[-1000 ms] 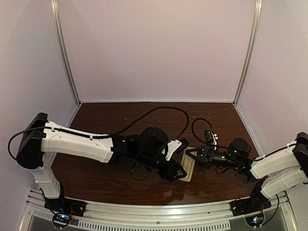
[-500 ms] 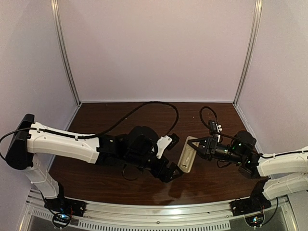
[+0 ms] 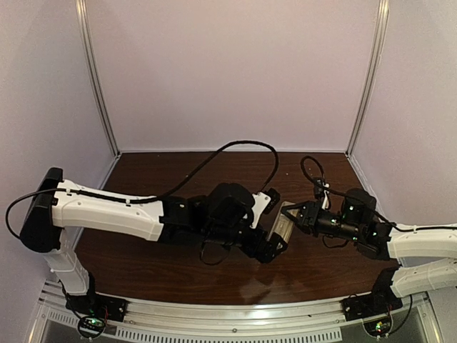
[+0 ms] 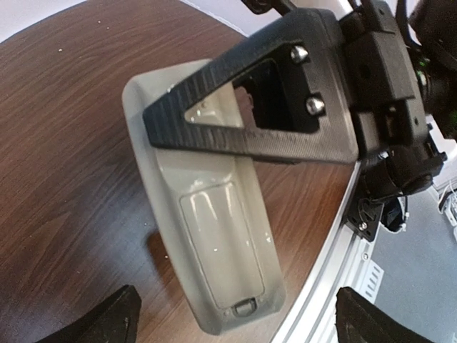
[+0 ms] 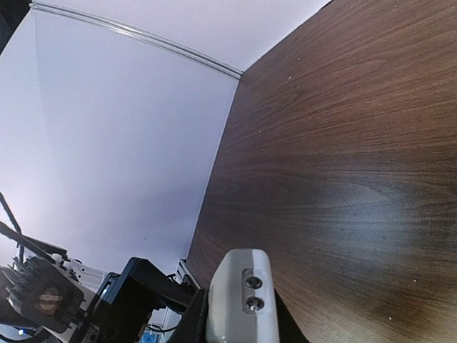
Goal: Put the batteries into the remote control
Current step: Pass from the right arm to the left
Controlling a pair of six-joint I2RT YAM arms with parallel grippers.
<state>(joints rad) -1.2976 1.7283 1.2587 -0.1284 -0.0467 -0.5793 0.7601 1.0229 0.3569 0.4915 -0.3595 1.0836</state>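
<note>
The right gripper (image 3: 291,216) covers the remote's (image 4: 214,236) far end. Its near end lies free between the left gripper's (image 4: 232,325) spread fingers.

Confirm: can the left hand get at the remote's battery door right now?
Probably yes. The left hand is open, fingertips either side of the remote control's latch end, and the battery door lies bare. The right hand grips only the other end, its finger crossing above the door.
</note>
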